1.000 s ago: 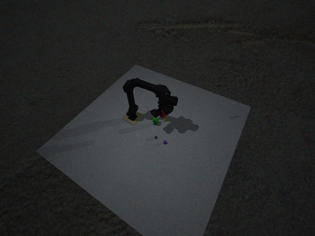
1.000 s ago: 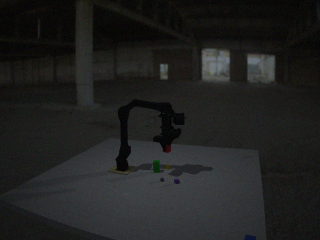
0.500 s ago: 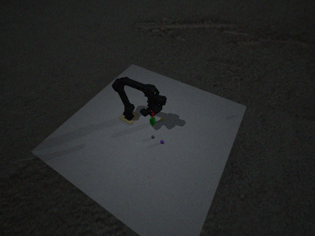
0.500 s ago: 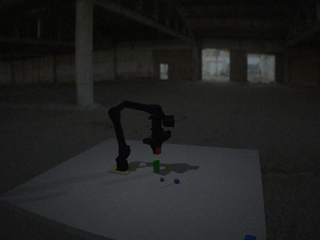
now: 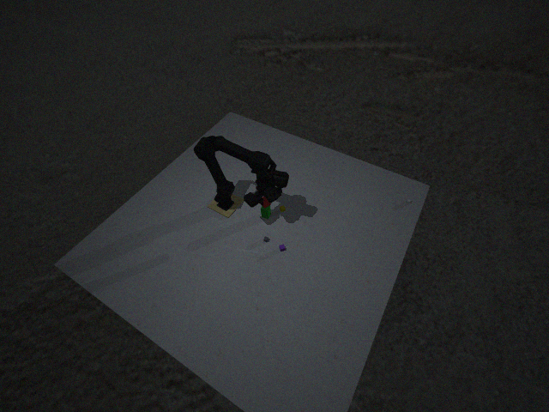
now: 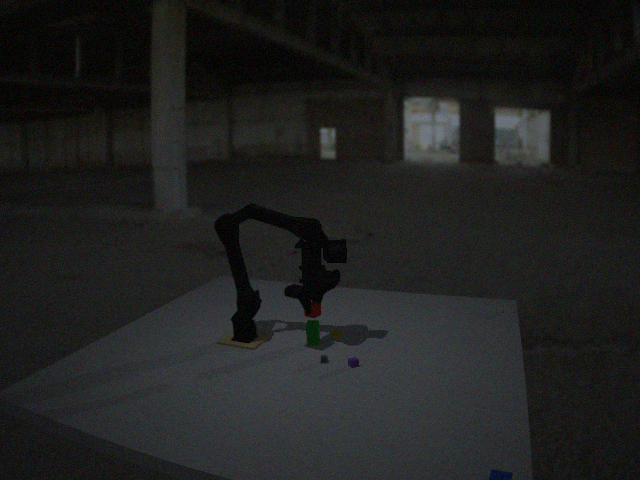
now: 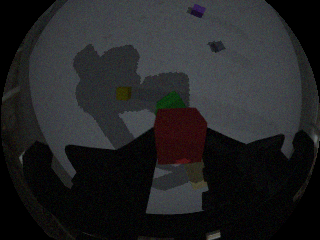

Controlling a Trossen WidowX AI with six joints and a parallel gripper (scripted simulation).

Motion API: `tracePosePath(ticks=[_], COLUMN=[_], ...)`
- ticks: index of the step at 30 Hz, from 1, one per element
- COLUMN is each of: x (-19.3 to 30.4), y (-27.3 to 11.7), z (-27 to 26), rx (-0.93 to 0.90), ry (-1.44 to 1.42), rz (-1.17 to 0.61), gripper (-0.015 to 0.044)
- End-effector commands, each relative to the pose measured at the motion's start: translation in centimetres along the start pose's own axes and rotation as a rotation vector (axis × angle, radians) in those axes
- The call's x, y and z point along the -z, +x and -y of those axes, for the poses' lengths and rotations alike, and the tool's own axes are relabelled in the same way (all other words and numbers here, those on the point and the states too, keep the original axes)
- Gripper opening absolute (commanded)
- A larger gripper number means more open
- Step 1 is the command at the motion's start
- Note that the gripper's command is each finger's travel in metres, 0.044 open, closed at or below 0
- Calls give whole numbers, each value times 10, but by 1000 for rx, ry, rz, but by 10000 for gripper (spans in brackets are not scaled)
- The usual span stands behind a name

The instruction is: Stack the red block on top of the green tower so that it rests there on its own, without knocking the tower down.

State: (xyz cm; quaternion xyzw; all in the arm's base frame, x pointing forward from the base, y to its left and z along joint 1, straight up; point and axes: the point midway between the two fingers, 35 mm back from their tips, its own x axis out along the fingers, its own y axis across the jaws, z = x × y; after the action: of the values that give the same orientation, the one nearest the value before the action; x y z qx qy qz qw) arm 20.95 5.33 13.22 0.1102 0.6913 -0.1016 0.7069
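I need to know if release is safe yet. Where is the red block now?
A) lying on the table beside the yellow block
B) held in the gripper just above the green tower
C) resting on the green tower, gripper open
B: the gripper is shut on the red block, and the exterior view shows a thin gap above the green tower.

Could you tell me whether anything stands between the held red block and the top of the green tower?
Nothing visible does. The gripper holds the red block just above the green tower, with only a small open gap between them; the yellow block sits off to the side.

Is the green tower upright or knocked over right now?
Upright. In the exterior view the green tower stands straight on the table, with the red block held in the hand just above it.
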Motion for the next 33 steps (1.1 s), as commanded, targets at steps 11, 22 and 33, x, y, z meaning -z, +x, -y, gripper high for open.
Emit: tracePosePath(ticks=[11, 22, 33], x=[1, 1, 1], y=[22, 23, 22], z=[1, 1, 1], rx=[5, 5, 5], ry=[1, 1, 1], rz=[-4, -4, -4], gripper=[0, 0, 0])
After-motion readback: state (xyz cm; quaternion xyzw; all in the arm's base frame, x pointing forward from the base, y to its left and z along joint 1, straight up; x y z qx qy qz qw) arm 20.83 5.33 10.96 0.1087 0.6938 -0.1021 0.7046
